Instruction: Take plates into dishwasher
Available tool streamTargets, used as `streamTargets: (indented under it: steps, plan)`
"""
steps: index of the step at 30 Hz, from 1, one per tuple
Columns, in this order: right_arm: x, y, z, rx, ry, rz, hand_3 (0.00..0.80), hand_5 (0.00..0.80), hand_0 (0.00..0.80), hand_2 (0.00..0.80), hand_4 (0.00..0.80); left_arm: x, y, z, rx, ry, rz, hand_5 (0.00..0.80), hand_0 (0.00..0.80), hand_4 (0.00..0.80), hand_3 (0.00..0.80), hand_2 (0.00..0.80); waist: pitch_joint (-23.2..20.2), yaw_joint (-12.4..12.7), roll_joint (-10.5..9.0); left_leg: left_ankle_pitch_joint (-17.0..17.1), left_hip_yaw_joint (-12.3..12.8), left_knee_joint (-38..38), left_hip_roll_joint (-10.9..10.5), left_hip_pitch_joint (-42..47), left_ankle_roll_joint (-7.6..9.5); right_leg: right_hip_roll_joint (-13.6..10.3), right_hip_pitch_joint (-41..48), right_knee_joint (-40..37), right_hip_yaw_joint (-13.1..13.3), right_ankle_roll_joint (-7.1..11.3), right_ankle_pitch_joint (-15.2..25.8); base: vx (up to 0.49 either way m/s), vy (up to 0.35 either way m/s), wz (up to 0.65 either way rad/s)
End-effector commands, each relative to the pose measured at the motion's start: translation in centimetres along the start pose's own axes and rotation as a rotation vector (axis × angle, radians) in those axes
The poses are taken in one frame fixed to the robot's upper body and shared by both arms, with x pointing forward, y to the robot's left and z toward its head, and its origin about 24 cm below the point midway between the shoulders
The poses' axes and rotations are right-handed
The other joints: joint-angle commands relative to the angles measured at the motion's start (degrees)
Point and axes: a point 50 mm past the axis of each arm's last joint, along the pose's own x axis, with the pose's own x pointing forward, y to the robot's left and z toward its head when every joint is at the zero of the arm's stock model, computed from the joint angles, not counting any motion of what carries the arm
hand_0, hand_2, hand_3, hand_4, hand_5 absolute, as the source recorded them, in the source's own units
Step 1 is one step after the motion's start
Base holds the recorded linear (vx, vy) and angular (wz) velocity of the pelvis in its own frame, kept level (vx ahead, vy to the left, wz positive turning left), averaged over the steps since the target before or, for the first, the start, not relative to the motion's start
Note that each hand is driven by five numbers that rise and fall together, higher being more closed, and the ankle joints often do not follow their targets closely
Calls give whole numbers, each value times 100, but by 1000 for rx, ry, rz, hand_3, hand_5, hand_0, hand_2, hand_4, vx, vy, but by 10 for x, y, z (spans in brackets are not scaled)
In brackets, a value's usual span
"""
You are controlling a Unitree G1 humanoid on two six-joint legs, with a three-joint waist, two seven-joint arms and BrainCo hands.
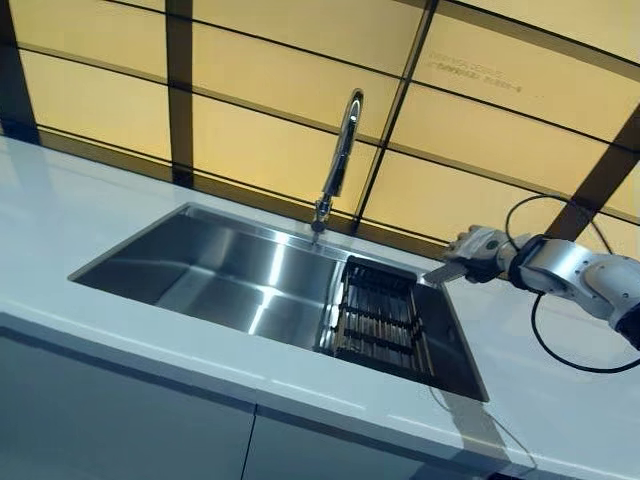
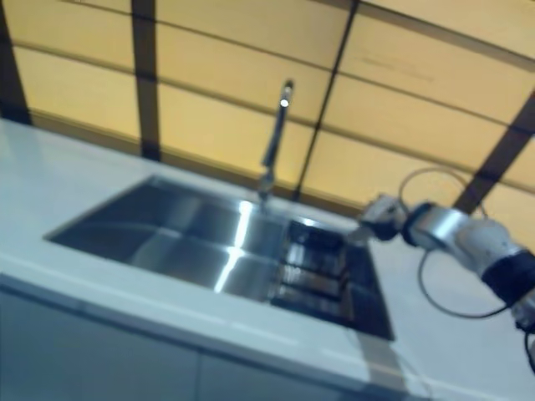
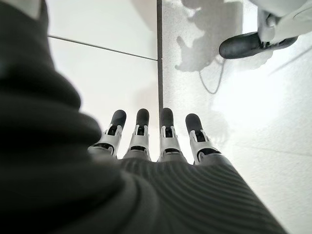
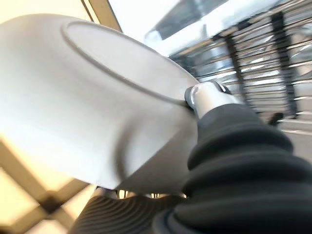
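Note:
A white plate (image 4: 87,97) fills the right wrist view, underside towards the camera. My right hand (image 1: 482,253) is shut on it, with the thumb (image 4: 207,95) pressed on its base ring. In the eye views the plate (image 1: 446,271) shows edge-on, held just above the right rim of the sink, over the back right corner of the dark dish rack (image 1: 378,318). The rack's bars (image 4: 263,53) show past the plate. My left hand (image 3: 151,141) appears only in its own wrist view, fingers straight, hanging over the floor and holding nothing.
The steel sink (image 1: 230,275) is sunk in a white countertop (image 1: 60,210), with the rack in its right part. A tall faucet (image 1: 338,160) stands at the back rim. Yellow wall panels rise behind the counter.

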Motion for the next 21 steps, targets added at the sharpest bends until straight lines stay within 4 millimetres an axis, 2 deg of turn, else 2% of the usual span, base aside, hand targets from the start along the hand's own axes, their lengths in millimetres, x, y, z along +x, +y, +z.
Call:
streamTargets:
  steps: [1,4,7,11,13,16,18,21]
  plan:
    - [-32,-31,-66,199,311,-228,800,800,800,800,800,5,10,14,-31,-48,36,0,0,0,0,0,99,-58,175,56,-637,0,-78,-399,267,-472,286,487,126,665,25,-3,133,-21]
    - [-44,-31,-81,377,378,-329,800,800,800,800,800,4,8,10,-10,-34,22,0,0,0,0,0,127,-112,243,22,-657,11,-119,-358,244,-501,152,477,135,705,229,8,128,-8]
    - [-56,-32,-94,609,447,-476,800,800,800,800,800,3,9,4,8,-8,17,0,0,0,0,0,175,-169,317,-15,-615,-29,-128,-267,233,-470,-44,486,37,742,444,13,92,-17]
    - [-64,-33,-96,919,425,-655,800,800,800,800,800,1,13,-4,14,27,30,0,0,0,0,0,169,-176,362,-59,-477,-33,-114,-232,262,-529,-72,614,-201,728,454,-21,20,-29]
    - [-64,-39,-87,1138,329,-770,800,800,800,800,800,0,15,-9,6,38,29,0,0,0,0,0,152,-149,421,-100,-291,-31,-70,-204,278,-647,6,769,-434,704,397,-63,-10,-48]
    - [-60,-40,-67,1360,190,-879,800,800,800,800,800,-1,12,-11,-8,31,23,0,0,0,0,0,81,-78,543,-138,-21,26,40,-241,290,-852,228,995,-713,633,221,-108,-31,-53]
    - [-56,-37,-54,1471,110,-921,800,800,800,800,800,-1,10,-10,-12,23,20,0,0,0,0,0,9,-26,609,-146,141,45,130,-301,298,-976,436,1093,-803,595,108,-108,-64,-36]
    - [-55,-36,-40,1616,13,-976,800,800,800,800,800,0,9,-8,6,10,9,0,0,0,0,0,-103,34,639,-96,371,22,227,-418,294,-1206,768,1165,-889,639,79,-102,-129,-58]
